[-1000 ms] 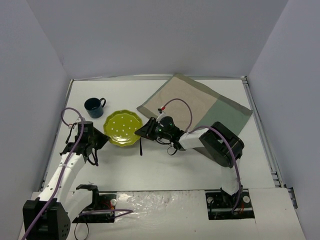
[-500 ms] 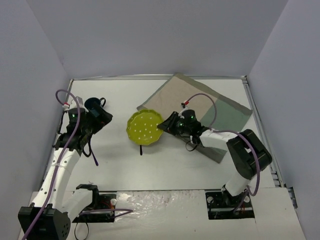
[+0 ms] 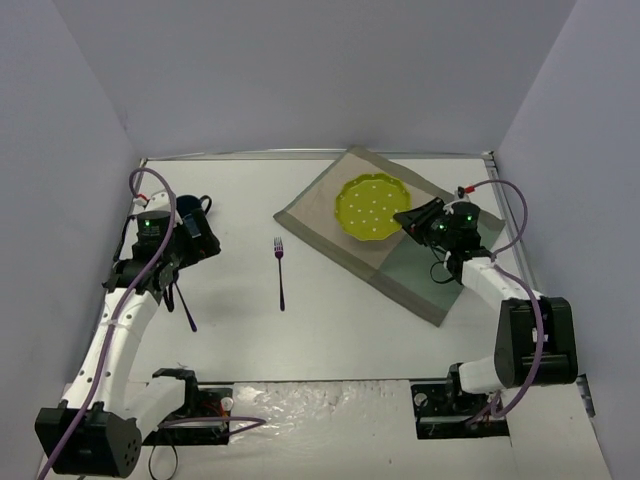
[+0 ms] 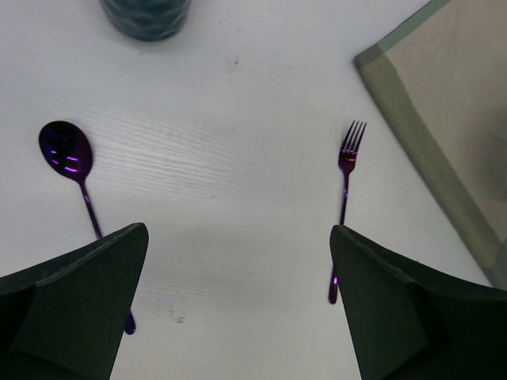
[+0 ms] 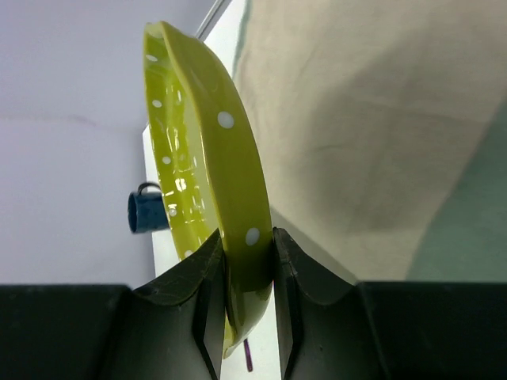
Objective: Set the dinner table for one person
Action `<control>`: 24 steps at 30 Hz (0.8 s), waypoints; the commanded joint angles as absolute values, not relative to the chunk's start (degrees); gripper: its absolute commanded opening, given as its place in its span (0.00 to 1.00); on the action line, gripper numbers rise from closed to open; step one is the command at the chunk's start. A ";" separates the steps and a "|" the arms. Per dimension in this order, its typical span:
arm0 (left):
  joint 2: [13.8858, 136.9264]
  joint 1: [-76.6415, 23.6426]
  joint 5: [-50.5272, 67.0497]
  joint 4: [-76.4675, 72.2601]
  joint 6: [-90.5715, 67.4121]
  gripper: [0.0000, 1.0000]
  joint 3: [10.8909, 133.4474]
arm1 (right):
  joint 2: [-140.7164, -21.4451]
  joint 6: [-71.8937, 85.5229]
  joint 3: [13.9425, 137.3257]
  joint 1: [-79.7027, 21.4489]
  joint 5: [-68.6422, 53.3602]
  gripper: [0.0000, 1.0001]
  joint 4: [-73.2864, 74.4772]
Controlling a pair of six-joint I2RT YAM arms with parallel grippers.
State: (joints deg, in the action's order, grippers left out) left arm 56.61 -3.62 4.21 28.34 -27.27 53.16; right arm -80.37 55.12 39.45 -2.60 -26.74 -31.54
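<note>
On the white dinner table [image 3: 350, 320] a purple fork [image 3: 280, 272] lies left of the beige-and-green placemat [image 3: 315, 205]. A purple spoon [image 3: 184, 305] lies further left. My left gripper [image 3: 182, 250] hovers open above the bare tabletop [image 4: 222, 158], with the spoon [image 4: 71, 170] beside its left finger and the fork [image 4: 345, 186] beside its right. My right gripper [image 3: 410, 222] is shut on the rim of a lime-green plate [image 3: 370, 208] with white dots. It holds the plate [image 5: 206, 134] tilted over the placemat [image 5: 380, 119], pinched at the jaws [image 5: 247, 269].
A dark blue mug [image 3: 190, 212] stands at the back left, just beyond my left gripper, and also shows as the mug [image 4: 146, 16] at the top of the left wrist view. Grey walls close in three sides. Both arm bases sit at the near edge.
My right arm carried the plate from the table's left-middle to over the placemat, uncovering the fork. My left gripper opened, let go of the plate's left edge and moved back toward the mug.
</note>
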 commanded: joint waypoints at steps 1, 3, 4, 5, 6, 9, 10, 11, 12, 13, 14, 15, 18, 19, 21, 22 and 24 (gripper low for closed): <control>55.92 -3.25 -0.81 30.34 -20.49 0.97 56.02 | -81.32 56.00 40.53 2.94 -33.47 0.00 -44.03; 55.22 -3.25 -1.02 29.15 -20.72 0.97 54.79 | -83.50 55.79 40.80 4.80 -34.41 0.00 -45.74; 55.03 -3.25 -0.97 28.76 -20.91 0.97 53.92 | -85.08 55.64 40.95 5.33 -35.04 0.00 -46.71; 55.12 -3.25 -0.92 28.70 -21.06 0.97 53.79 | -86.16 55.83 41.10 5.84 -35.45 0.00 -47.56; 55.23 -3.24 -0.88 28.71 -21.18 0.97 53.72 | -87.24 56.01 41.25 6.26 -35.79 0.00 -48.46; 55.51 -3.16 -0.79 29.11 -20.99 0.97 53.75 | -90.45 56.16 41.79 6.70 -36.05 0.00 -50.78; 55.42 -3.16 -0.79 29.15 -20.94 0.97 53.67 | -91.42 56.32 41.87 6.74 -36.10 0.00 -51.12; 55.30 -3.16 -0.79 29.21 -20.92 0.97 53.58 | -92.25 56.49 41.96 6.77 -36.19 0.00 -51.77; 55.20 -3.16 -0.79 29.25 -20.92 0.97 53.51 | -92.79 56.65 42.05 6.75 -36.32 0.00 -52.59; 55.20 -3.16 -0.79 29.20 -20.92 0.97 53.46 | -93.22 56.80 42.14 6.70 -36.36 0.00 -52.93; 55.14 -3.16 -0.76 29.18 -20.92 0.97 53.44 | -93.70 56.86 42.27 6.71 -36.39 0.00 -53.22; 55.04 -3.16 -0.71 29.18 -20.92 0.97 53.44 | -94.23 56.86 42.43 6.76 -36.39 0.00 -53.48; 55.11 -3.16 -0.54 29.10 -20.92 0.97 53.35 | -94.98 57.26 42.97 6.77 -36.47 0.00 -54.02; 55.17 -3.16 -0.40 29.09 -20.92 0.97 53.28 | -95.27 57.37 43.04 6.77 -36.34 0.00 -54.38; 55.26 -3.16 -0.28 29.09 -20.92 0.97 53.33 | -96.17 57.73 43.20 6.77 -36.43 0.00 -55.03; 55.30 -3.16 -0.22 29.09 -20.94 0.97 53.33 | -96.72 58.07 43.26 6.77 -36.61 0.00 -55.52; 55.37 -3.16 -0.12 29.09 -21.01 0.97 53.26 | -97.88 59.01 43.30 6.74 -37.05 0.00 -56.88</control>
State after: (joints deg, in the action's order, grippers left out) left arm 56.12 -3.62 0.00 30.72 -21.65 52.69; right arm -98.23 55.25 38.94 6.72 -31.95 -42.48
